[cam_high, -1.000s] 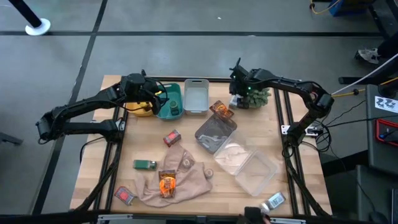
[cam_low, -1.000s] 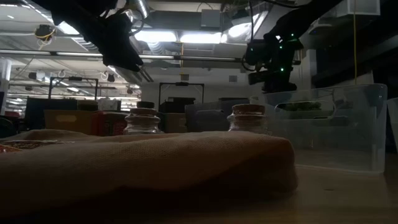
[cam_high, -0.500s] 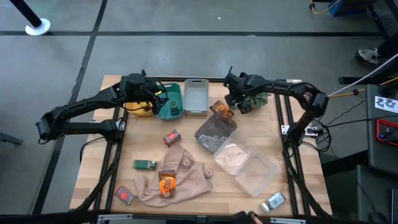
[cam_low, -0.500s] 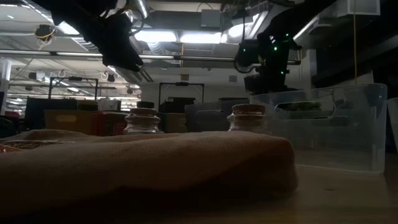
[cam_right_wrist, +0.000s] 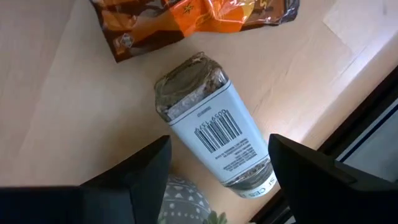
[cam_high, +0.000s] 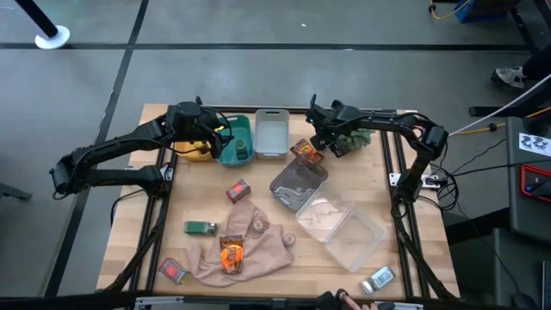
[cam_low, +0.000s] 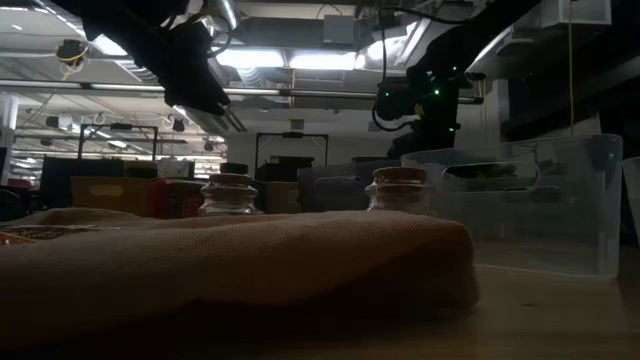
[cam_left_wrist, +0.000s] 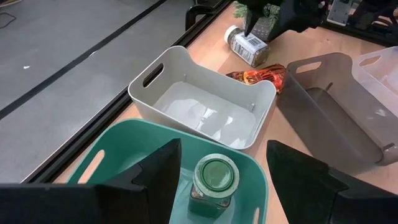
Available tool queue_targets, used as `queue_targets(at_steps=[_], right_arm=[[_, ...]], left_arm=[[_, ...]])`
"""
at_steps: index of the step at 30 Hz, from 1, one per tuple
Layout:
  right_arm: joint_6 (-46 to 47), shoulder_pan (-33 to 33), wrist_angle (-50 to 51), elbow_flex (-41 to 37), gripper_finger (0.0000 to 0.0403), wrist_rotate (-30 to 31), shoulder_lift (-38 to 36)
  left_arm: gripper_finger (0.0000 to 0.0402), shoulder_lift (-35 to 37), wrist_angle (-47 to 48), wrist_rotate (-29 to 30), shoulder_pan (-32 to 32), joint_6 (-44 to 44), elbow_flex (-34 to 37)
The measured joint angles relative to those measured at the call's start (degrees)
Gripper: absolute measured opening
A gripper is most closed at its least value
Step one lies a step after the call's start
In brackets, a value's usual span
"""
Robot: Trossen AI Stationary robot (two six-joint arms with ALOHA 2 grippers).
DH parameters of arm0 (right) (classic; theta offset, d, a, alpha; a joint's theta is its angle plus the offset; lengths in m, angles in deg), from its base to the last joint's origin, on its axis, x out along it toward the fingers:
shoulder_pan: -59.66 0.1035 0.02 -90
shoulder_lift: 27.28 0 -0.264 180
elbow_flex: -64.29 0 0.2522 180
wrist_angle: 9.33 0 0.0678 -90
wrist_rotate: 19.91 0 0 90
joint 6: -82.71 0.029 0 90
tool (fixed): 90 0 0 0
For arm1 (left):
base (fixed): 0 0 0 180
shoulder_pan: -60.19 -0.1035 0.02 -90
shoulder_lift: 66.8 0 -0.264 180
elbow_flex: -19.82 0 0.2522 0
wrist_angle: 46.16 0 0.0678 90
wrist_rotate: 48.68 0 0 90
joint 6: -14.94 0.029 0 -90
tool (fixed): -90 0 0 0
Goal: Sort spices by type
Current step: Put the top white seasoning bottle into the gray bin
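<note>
Right tool (cam_right_wrist: pixel 214 186) hangs with its jaws spread wide over a lying spice jar (cam_right_wrist: pixel 211 130) on the tabletop (cam_high: pixel 405 258), beside an orange sachet (cam_right_wrist: pixel 186 15). Left tool (cam_left_wrist: pixel 224 186), jaws apart, hovers over the teal bin (cam_left_wrist: pixel 99 168) holding a green-lidded jar (cam_left_wrist: pixel 214 180).

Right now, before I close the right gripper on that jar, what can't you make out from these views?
- Jar: lying on its side; the high view hides it under the right gripper.
- Whether the open fingers straddle the jar: the right wrist view shows them only at its edge.
- Jar in the teal bin: label not visible; left wrist view shows mainly its lid.
- Low view: the beige cloth blocks the table behind.
</note>
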Motion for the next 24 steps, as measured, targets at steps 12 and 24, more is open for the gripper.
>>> queue_targets(at_steps=[12,24], right_arm=[[-4.54,0.02,-2.72,0.11,0.0269,3.97,4.85],[-1.14,0.0,-4.36,0.05,0.0235,4.45,7.86]], left_arm=[[0.0221,0.0,0.28,0.02,0.0,0.02,0.0],[0.0221,0.0,1.79,0.0,0.0,0.0,0.0]])
